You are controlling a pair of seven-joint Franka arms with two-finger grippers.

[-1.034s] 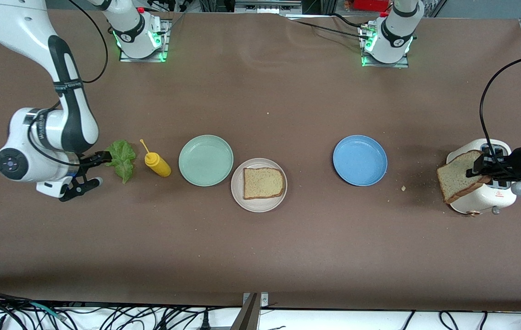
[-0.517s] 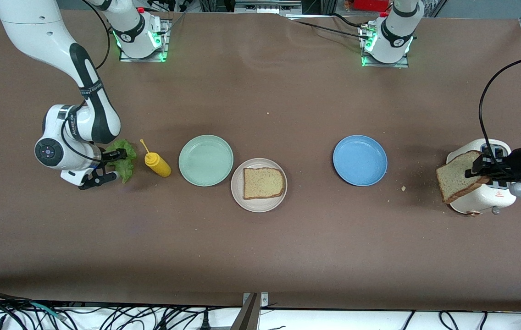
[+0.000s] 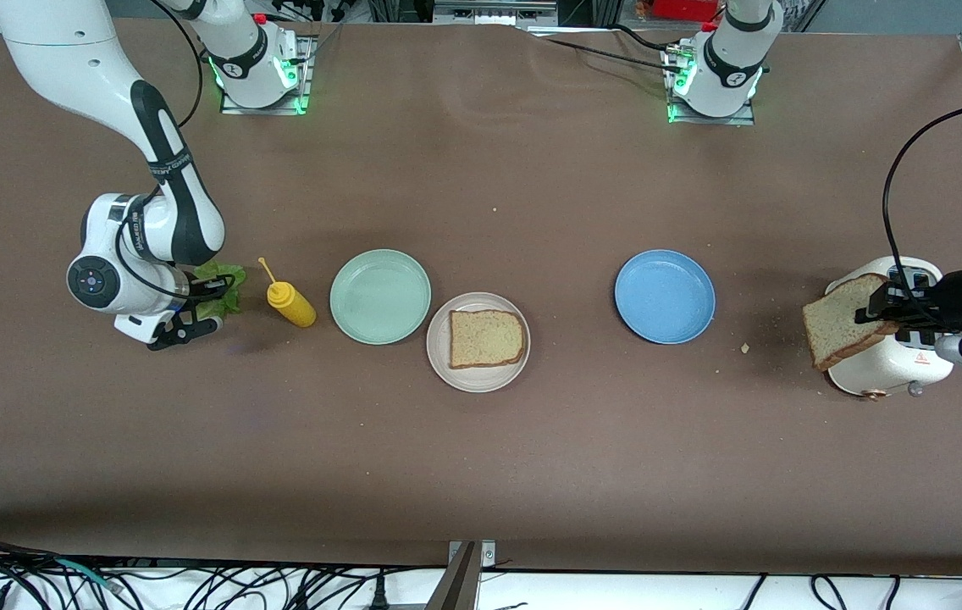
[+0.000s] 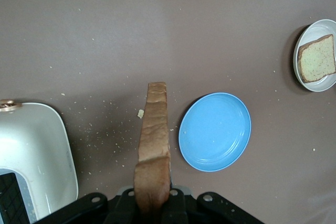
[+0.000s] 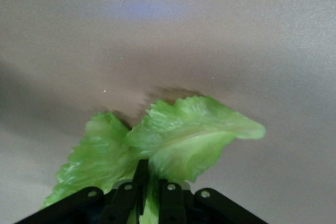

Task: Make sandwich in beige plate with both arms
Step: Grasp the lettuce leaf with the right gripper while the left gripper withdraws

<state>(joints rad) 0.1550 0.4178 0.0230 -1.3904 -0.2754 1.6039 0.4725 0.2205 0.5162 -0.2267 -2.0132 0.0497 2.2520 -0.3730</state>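
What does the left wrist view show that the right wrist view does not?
Only the left wrist view: the left gripper shut on a tan square bread slice, the round blue plate, the white toaster, and the round beige plate holding another bread slice. Only the right wrist view: the right gripper shut on a ruffled green lettuce leaf. Both: the brown tabletop.

Table: brown matte table [image 3: 481,440] fills nearly the whole front view, with scattered pale crumbs toward the left arm's end.
Near edge: white strip with tangled black cables [image 3: 193,585].
Light: even, soft shadows.
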